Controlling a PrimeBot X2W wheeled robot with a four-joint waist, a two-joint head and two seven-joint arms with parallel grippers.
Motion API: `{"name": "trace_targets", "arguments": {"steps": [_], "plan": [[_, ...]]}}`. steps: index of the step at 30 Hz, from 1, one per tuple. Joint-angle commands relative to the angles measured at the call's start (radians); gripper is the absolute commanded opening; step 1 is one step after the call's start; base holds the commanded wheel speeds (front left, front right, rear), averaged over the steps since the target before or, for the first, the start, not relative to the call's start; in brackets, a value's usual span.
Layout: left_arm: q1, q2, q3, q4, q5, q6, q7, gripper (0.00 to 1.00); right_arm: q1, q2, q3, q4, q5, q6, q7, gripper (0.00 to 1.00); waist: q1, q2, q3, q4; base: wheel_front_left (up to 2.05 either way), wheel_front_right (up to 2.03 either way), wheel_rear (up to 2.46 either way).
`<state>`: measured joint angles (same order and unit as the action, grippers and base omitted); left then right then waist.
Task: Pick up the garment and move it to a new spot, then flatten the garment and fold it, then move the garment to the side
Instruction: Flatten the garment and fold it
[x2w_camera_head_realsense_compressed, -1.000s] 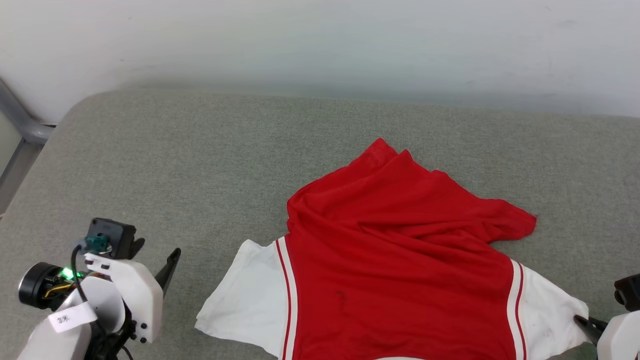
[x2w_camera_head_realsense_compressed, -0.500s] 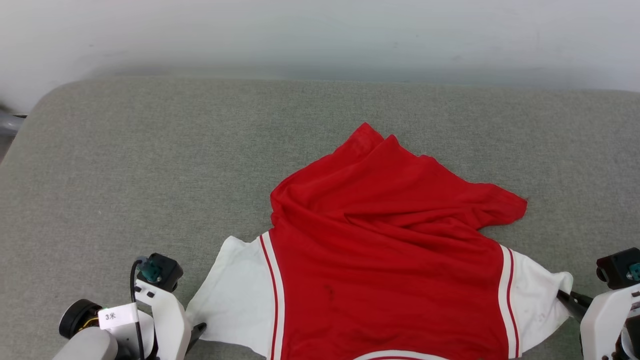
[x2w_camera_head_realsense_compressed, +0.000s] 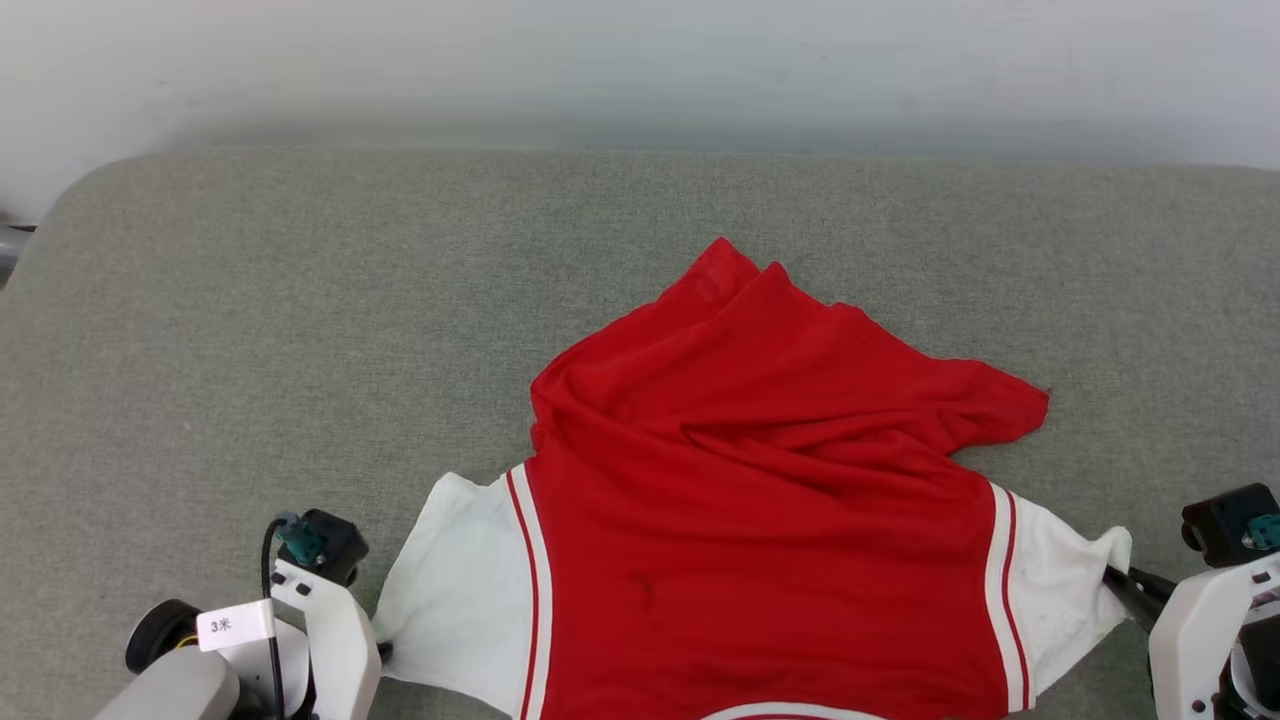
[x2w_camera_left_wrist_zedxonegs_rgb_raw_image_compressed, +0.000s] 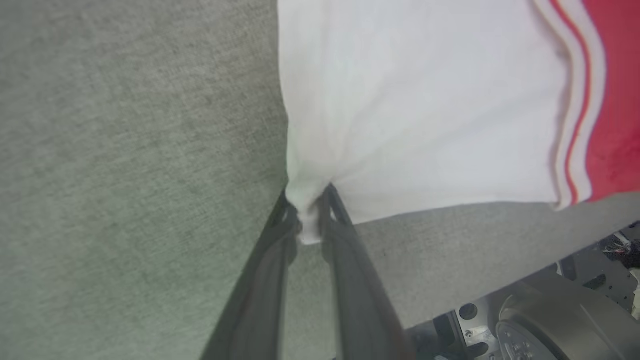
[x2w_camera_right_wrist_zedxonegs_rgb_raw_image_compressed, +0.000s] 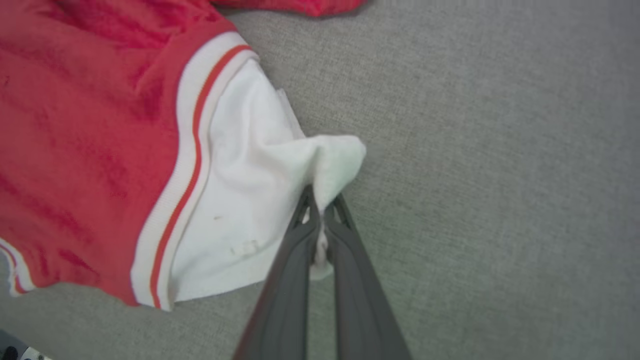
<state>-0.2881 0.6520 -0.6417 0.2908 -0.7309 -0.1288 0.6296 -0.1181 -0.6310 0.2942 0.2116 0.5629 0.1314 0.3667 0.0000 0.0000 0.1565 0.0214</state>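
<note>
A grey fabric surface (x2w_camera_head_realsense_compressed: 300, 300) carries the garment (x2w_camera_head_realsense_compressed: 760, 500), which lies rumpled, red body in the middle and white sleeves out to each side at the near edge. The left gripper (x2w_camera_left_wrist_zedxonegs_rgb_raw_image_compressed: 310, 215) is pinched onto the corner of one white sleeve (x2w_camera_left_wrist_zedxonegs_rgb_raw_image_compressed: 400, 100). The right gripper (x2w_camera_right_wrist_zedxonegs_rgb_raw_image_compressed: 322, 210) is clamped tight on the bunched edge of the other sleeve (x2w_camera_right_wrist_zedxonegs_rgb_raw_image_compressed: 240, 190).

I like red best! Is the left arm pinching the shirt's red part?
No, the left gripper has its jaws pinched on a corner of the white short sleeve of the red jersey T-shirt.
</note>
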Motion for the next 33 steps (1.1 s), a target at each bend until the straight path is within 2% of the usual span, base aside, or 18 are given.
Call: {"name": "trace_targets", "arguments": {"steps": [1,5,11,17,25,33], "plan": [[0.049,-0.018,-0.044,0.036,-0.005,-0.001,0.011,0.0,-0.006,0.004,-0.002,-0.005,-0.006,-0.002,-0.002,0.0,0.0,0.0,-0.005,0.002,0.0,0.0,0.0],[0.022,0.006,-0.036,0.03,-0.03,-0.001,-0.036,0.0,0.005,0.008,-0.006,-0.023,-0.01,-0.002,-0.01,0.0,0.0,0.0,-0.024,0.007,0.0,0.0,0.0],[-0.006,0.023,0.041,-0.043,-0.063,0.001,-0.178,0.0,0.027,0.006,-0.041,-0.074,-0.012,-0.002,-0.023,0.0,0.0,0.0,-0.058,0.011,0.0,0.0,0.0],[0.009,0.053,0.129,-0.187,-0.1,0.022,-0.277,0.0,0.051,0.019,-0.118,-0.163,-0.024,-0.002,-0.03,0.0,0.0,0.0,-0.094,0.011,0.0,0.0,0.0],[-0.051,0.084,0.236,-0.417,-0.117,0.066,-0.344,0.0,0.016,0.029,-0.233,-0.33,-0.012,-0.002,0.008,0.0,0.0,0.0,-0.131,0.009,0.0,0.0,0.0],[-0.222,0.047,0.287,-0.508,-0.09,0.081,-0.381,0.0,-0.115,0.023,-0.296,-0.435,-0.01,-0.002,0.036,0.0,0.0,0.0,-0.139,0.008,0.0,0.0,0.0]]}}
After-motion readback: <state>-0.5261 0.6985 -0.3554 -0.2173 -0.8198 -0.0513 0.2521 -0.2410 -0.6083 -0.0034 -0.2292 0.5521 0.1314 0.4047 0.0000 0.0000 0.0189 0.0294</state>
